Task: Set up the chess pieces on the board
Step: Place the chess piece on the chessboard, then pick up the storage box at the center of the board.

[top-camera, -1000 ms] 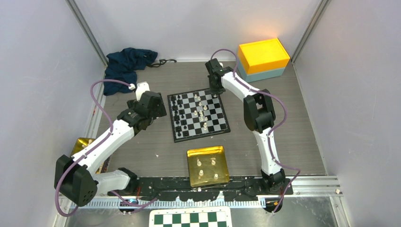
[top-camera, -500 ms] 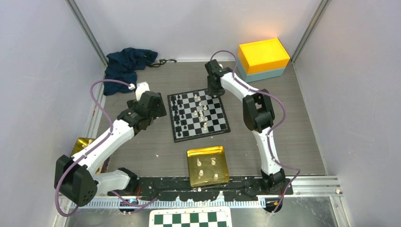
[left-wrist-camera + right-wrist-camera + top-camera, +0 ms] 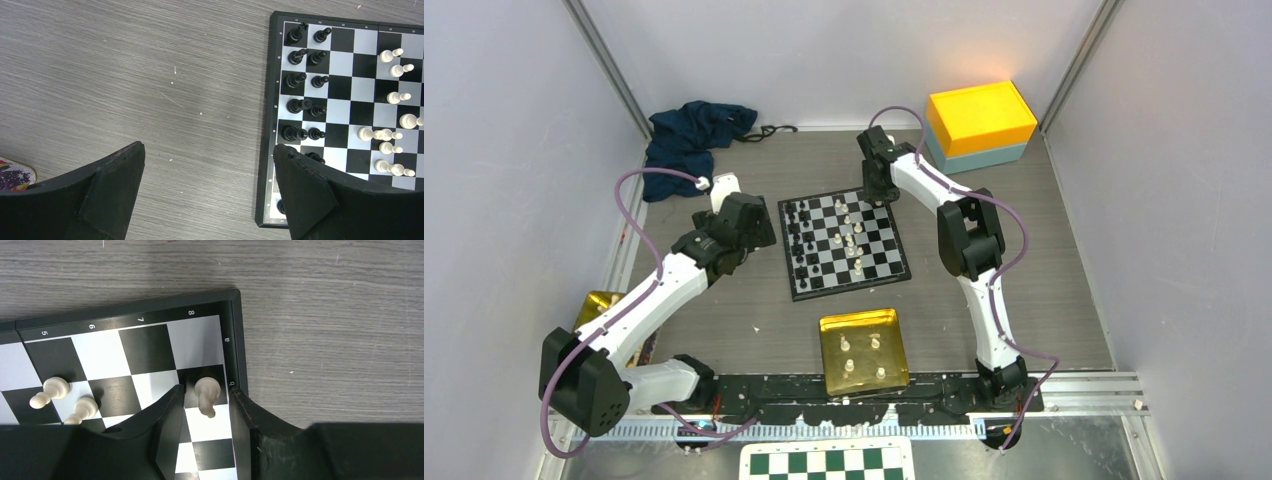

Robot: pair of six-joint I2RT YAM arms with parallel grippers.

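Top view: 1 board (image 3: pixel 884 255), centre; 2 gold trays: lower-centre tray (image 3: pixel 862 318), left-edge tray (image 3: pixel 594 305) mostly hidden; 4 white pcs (image 3: pixel 849 345) in the lower-centre tray; 1 yellow-and-teal box (image 3: pixel 981 120), upper right; 1 dark blue cloth (image 3: pixel 694 130), upper left; 1 green-and-white checkered panel (image 3: pixel 827 462), bottom edge; 2 arms: left arm (image 3: pixel 664 285), right arm (image 3: pixel 969 235). Left wrist view: black pcs (image 3: pixel 295 106) in 2 columns, 10 clear as 5 pairs, 2 more partly hidden lower down; approx 9 white pcs at right, some overlapping, so count not exact. Right wrist view: 3 white pcs, 1 at centre, 2 at left.
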